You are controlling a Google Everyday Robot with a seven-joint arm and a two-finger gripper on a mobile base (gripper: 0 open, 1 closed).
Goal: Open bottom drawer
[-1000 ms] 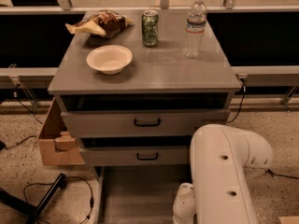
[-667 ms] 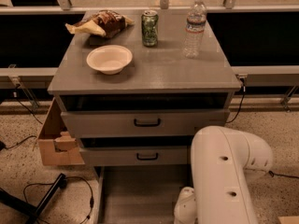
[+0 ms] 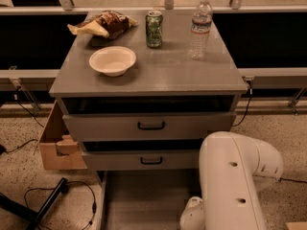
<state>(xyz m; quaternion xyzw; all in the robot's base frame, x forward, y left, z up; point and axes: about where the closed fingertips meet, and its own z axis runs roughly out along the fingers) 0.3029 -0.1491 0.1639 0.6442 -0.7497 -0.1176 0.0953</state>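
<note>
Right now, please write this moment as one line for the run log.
bottom drawer: pulled out, inside showing | arm: lower right, beside it | hand: not in view

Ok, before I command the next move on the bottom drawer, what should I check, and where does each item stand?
1. Is the bottom drawer out: ok. Its grey tray shows below the middle drawer and runs to the picture's lower edge.
2. Where is the gripper: cannot tell. It is out of view, somewhere below the arm.
3. Hold on the drawer: cannot tell. Its front is out of frame.
4. Are the can and water bottle upright on top: ok.
5. Is the cardboard box beside the cabinet and off the drawer's path: ok.
</note>
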